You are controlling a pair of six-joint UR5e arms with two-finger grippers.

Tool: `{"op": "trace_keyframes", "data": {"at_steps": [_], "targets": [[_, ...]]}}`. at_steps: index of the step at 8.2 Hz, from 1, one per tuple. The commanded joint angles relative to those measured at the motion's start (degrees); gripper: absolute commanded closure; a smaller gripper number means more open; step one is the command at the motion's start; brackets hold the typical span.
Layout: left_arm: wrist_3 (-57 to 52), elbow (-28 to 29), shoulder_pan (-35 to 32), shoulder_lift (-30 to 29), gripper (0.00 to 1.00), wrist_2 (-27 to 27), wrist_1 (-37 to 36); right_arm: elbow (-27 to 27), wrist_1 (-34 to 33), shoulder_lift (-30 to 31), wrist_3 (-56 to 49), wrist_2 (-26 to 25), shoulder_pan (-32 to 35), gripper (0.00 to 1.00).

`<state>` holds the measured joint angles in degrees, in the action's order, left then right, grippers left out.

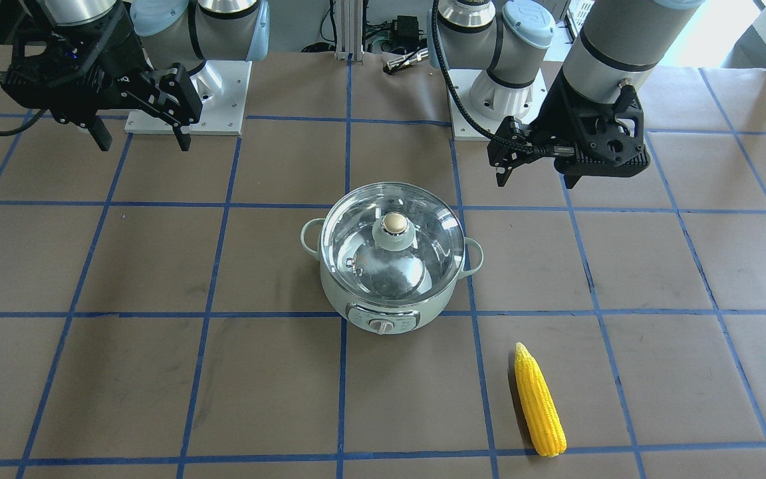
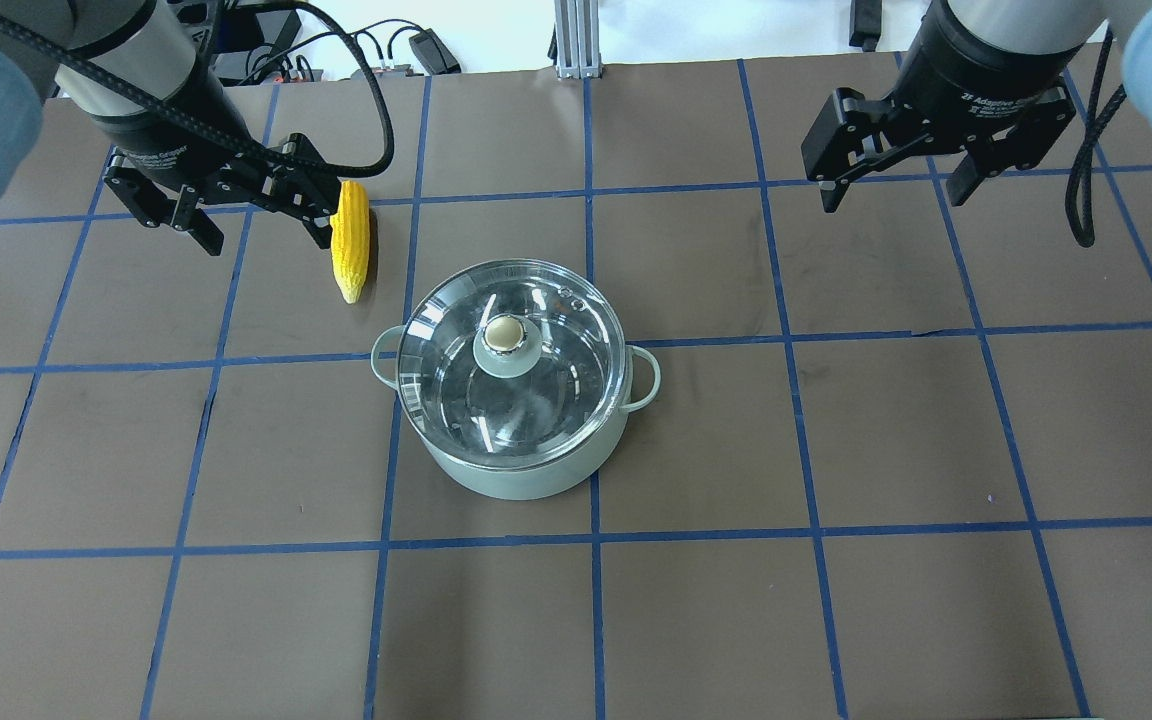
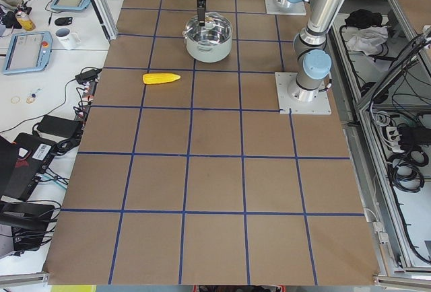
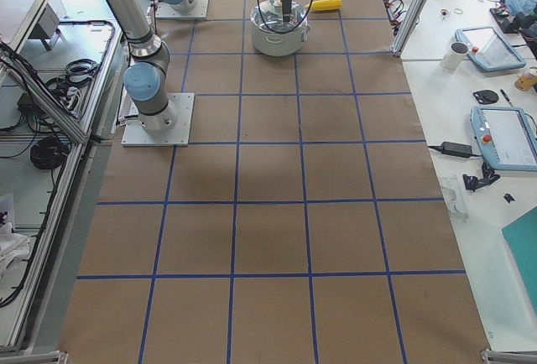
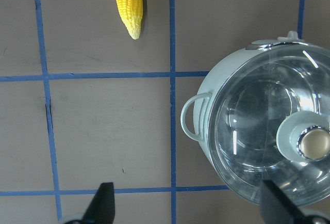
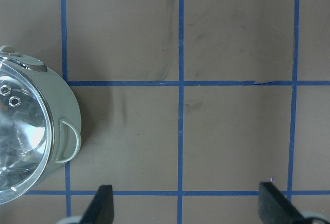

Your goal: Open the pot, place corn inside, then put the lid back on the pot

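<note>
The pale mint-green pot (image 2: 511, 470) stands mid-table with the glass lid (image 2: 456, 390) seated on it, beige knob (image 2: 504, 333) up. It also shows in the front view (image 1: 383, 319). The yellow corn (image 2: 349, 245) lies on the table to the pot's far left, also seen in the front view (image 1: 539, 402) and the left wrist view (image 5: 129, 2). My left gripper (image 2: 261, 235) is open and empty, raised just left of the corn. My right gripper (image 2: 893, 195) is open and empty, raised at the far right, well away from the pot (image 6: 62, 115).
Brown paper with a blue tape grid (image 2: 591, 190) covers the table. The arms' base plates (image 1: 187, 100) (image 1: 496, 106) sit at the robot's edge. Side benches hold tablets and a mug (image 3: 66, 36).
</note>
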<state>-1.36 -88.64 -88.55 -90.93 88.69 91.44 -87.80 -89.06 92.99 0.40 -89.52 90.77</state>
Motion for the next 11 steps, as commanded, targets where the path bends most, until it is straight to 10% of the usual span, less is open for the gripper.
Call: {"op": "trace_keyframes", "data": {"at_steps": [1,6,11], "targets": [[-0.6,0.0,0.4,0.0,0.0,-0.2,-0.2,0.0,0.0,0.0,0.0,0.0,0.0,0.0],[-0.6,0.1,5.9,-1.6,0.0,-0.2,-4.6,0.0,0.0,0.0,-0.1,-0.1,0.0,0.0],[1.8,-0.7,7.8,-15.8,0.0,-0.7,-26.8,0.0,1.1,0.1,-0.3,-0.2,0.0,0.0]]}}
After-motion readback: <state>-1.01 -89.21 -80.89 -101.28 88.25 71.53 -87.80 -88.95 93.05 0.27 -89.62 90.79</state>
